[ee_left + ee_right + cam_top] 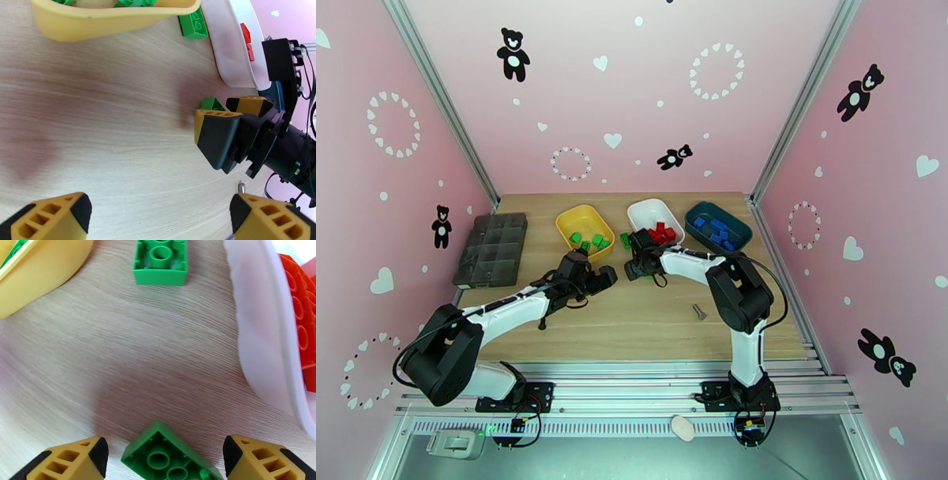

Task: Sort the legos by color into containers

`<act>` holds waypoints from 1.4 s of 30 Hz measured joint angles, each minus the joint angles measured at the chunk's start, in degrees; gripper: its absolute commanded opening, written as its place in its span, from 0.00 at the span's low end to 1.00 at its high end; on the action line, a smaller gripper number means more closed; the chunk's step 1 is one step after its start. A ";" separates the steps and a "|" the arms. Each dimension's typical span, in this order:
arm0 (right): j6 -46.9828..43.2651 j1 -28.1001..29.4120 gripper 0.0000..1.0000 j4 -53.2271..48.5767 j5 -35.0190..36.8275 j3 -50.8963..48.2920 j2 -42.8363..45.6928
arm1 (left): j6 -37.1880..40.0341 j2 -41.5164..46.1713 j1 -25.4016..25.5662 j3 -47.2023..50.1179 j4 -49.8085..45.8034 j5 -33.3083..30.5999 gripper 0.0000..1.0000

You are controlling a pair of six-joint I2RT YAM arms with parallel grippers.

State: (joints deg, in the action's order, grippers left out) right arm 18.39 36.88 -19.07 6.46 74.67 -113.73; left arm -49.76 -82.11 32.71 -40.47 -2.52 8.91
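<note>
Three containers stand in a row at the back: a yellow tub [584, 215] with green legos, a white tub [654, 210] with red legos [661, 233], and a teal tub [719, 211] with blue legos [717, 229]. One green lego [160, 261] lies on the table between the yellow tub [35, 275] and the white tub [264, 338]. A second green lego [166, 457] lies tilted between the fingers of my right gripper [166, 455], which is open with gaps on both sides. My left gripper [160, 217] is open with nothing in it, a little left of the right gripper [233, 114].
A dark grey organizer tray [491, 249] sits at the back left. A small screw [698, 311] lies on the wood right of centre. Pink walls close in the table on three sides. The near half of the table is bare wood.
</note>
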 measured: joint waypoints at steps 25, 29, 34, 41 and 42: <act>5.57 5.46 0.39 -4.09 6.01 1.29 0.94 | 1.05 7.67 -5.79 2.78 -3.13 -0.39 0.98; 5.92 6.49 0.33 -5.03 6.23 2.23 0.92 | 1.64 8.52 -8.41 3.65 -4.02 -0.20 0.98; 6.78 7.10 0.51 -6.51 6.40 3.58 0.92 | 2.21 8.79 -11.06 3.98 -4.33 0.85 0.98; 8.00 7.10 0.65 -7.65 8.00 4.42 0.92 | 2.80 8.74 -11.80 4.00 -4.28 2.21 0.98; 8.09 7.10 0.65 -7.76 8.11 4.42 0.92 | 2.84 8.72 -11.80 4.00 -4.24 2.38 0.98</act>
State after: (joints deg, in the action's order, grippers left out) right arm 26.48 43.99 -26.83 14.57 79.09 -112.81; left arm -46.92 -73.38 20.91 -36.47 -6.76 11.29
